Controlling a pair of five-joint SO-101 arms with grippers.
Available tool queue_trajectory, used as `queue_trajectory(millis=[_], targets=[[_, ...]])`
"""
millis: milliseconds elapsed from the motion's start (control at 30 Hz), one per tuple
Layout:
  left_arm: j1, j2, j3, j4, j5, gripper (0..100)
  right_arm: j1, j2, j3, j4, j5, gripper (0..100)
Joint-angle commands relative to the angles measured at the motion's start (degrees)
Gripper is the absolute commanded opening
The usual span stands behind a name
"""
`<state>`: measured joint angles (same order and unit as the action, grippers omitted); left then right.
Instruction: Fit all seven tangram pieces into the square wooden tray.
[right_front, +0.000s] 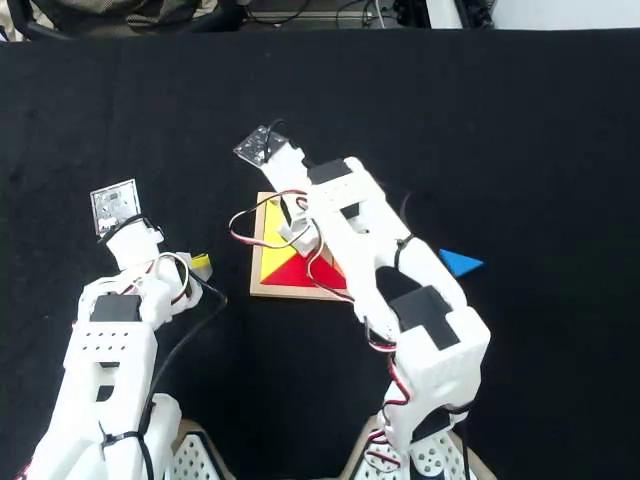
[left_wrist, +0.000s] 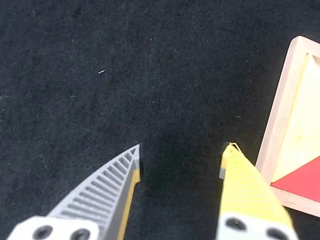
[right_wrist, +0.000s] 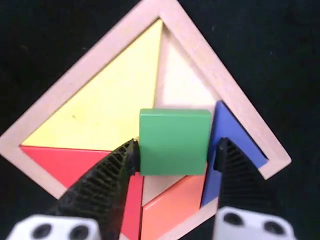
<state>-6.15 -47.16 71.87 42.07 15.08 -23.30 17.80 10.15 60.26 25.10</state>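
The square wooden tray (right_front: 262, 285) lies in the middle of the black table. Its rim (right_wrist: 80, 80) frames a large yellow triangle (right_wrist: 100, 110), a red triangle (right_wrist: 65, 162), a blue piece (right_wrist: 227, 130) and an orange piece (right_wrist: 172, 200). My right gripper (right_wrist: 175, 150) hangs over the tray, part open around a green square (right_wrist: 174, 141) over the bare wood near the centre. The right gripper (right_front: 297, 225) covers the tray's middle from above. A loose blue triangle (right_front: 460, 262) rests on the cloth to the tray's right. My left gripper (left_wrist: 182, 150) stands open over bare cloth just left of the tray (left_wrist: 280, 115).
Black cloth covers the whole table. The left gripper (right_front: 195, 265) sits close to the tray's left edge. Cables from both arms trail over the cloth near the tray's front. Chairs and clutter stand beyond the far edge.
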Motion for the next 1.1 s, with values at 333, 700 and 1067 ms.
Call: queue_trajectory(millis=[333, 700, 1067], targets=[[-0.1, -1.0, -0.5, -0.9, 0.4, 26, -0.1, -2.8, -0.7, -2.8, 0.6, 23.7], [-0.1, -1.0, -0.5, -0.9, 0.4, 26, -0.7, -0.7, -6.5, 2.5, 0.5, 23.7], [-0.1, -1.0, -0.6, -0.9, 0.4, 26, 5.4, -1.5, -6.0, 2.8, 0.4, 12.2]])
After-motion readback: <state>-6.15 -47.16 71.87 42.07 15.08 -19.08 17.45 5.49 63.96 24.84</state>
